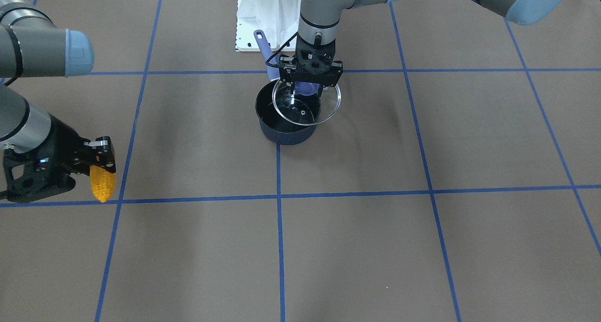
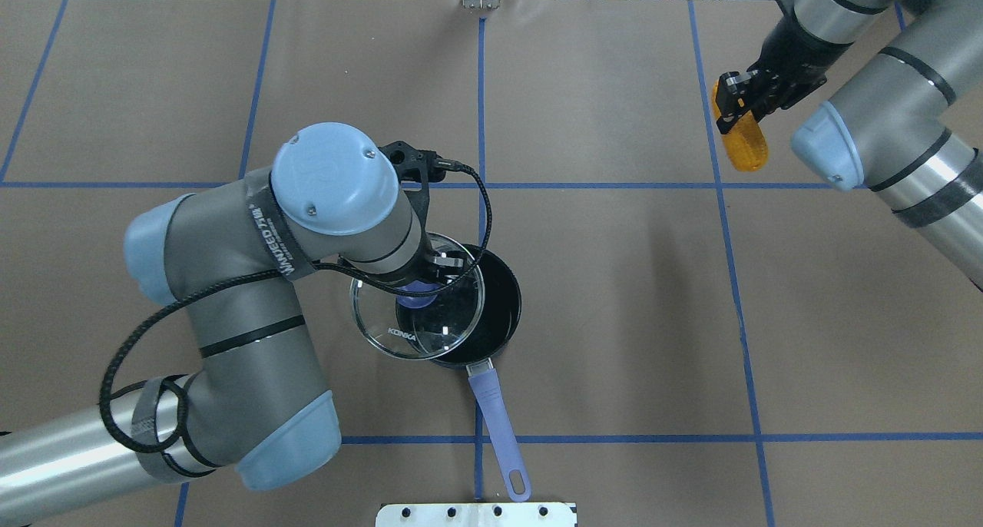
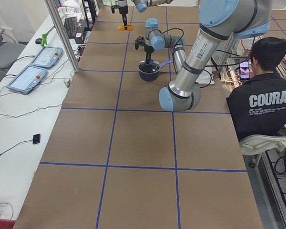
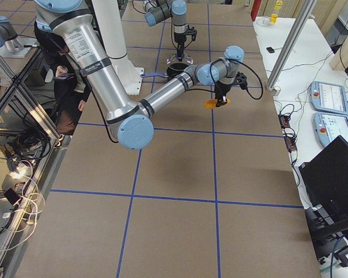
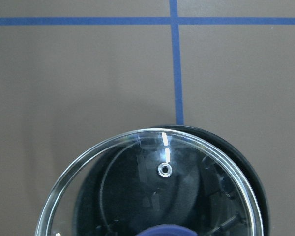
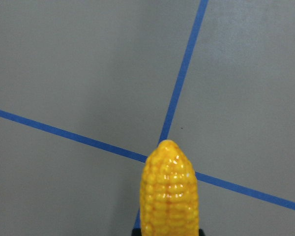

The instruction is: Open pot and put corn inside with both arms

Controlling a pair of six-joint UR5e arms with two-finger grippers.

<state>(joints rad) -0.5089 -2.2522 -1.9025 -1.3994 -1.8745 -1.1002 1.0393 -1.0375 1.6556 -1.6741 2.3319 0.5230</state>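
The navy pot (image 1: pixel 286 134) stands open on the table's middle, its periwinkle handle (image 2: pixel 495 419) pointing toward the robot base. My left gripper (image 1: pixel 307 86) is shut on the blue knob of the clear glass lid (image 1: pixel 326 108). It holds the lid just above the pot, shifted to the robot's left, so that it covers part of the rim (image 5: pixel 250 172). My right gripper (image 1: pixel 101 158) is shut on the yellow corn (image 1: pixel 102 183), which is held level above the table, far to the pot's right side. The corn fills the bottom of the right wrist view (image 6: pixel 168 196).
The white base pedestal (image 1: pixel 263 17) stands just behind the pot handle. Blue tape lines (image 1: pixel 279 196) grid the brown table. A seated person (image 3: pixel 262 105) is beside the robot. Teach pendants (image 3: pixel 28 78) lie on a side bench.
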